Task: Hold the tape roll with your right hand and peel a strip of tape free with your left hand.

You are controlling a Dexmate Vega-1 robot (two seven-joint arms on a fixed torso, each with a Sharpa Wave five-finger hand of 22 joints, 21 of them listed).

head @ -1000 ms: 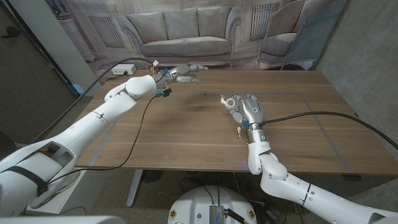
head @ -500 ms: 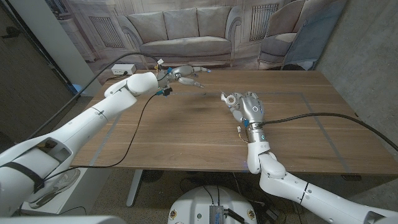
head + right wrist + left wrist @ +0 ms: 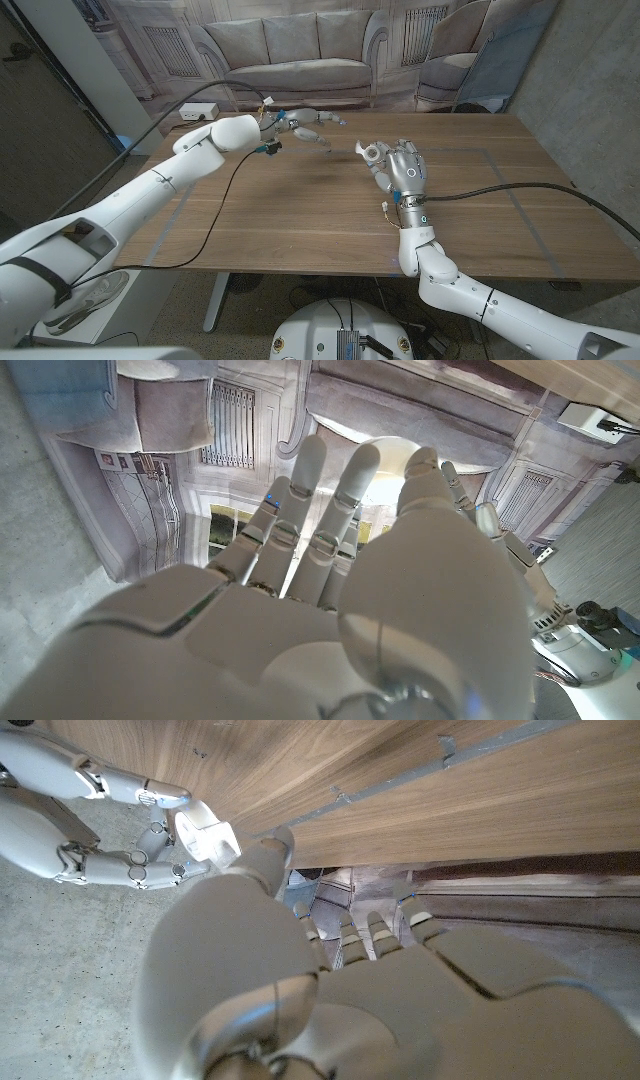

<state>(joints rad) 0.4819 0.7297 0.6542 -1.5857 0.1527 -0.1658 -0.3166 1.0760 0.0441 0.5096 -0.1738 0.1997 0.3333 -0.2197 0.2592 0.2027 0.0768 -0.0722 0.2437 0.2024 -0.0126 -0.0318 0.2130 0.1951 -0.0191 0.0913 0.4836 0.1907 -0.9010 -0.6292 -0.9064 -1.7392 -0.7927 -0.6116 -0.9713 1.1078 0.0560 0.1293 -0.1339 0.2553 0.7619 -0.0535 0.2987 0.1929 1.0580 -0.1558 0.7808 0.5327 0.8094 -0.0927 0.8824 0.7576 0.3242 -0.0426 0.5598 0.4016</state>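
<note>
Table edges: the table (image 3: 300, 230) is seen whole at its far and right edges; the near edge runs between the two arms.
Far edge: the left hand (image 3: 305, 122) is held above the table just inside the far edge, close to the backdrop (image 3: 300, 60) printed with a sofa.
Open room: bare wood lies between the two hands, and a wide stretch lies towards the near edge and the right edge.
Obstructions: a black cable (image 3: 225, 215) hangs from the left arm and loops over the left part of the table. A second cable (image 3: 530, 185) crosses the right part to the right arm.
Left hand: released; its fingers are spread and nothing is seen in it.
Right hand (image 3: 402, 170): raised near the table's middle, its back towards the head camera and its fingers bent towards the thumb. It holds the tape roll.
Tape roll: held between the right hand's thumb and fingers. A small white piece (image 3: 371, 152) is seen at the thumb side of the right hand; this is the roll.
Hands: well apart, not touching.
Table corner: a white box (image 3: 197, 112) lies at the far left corner.
</note>
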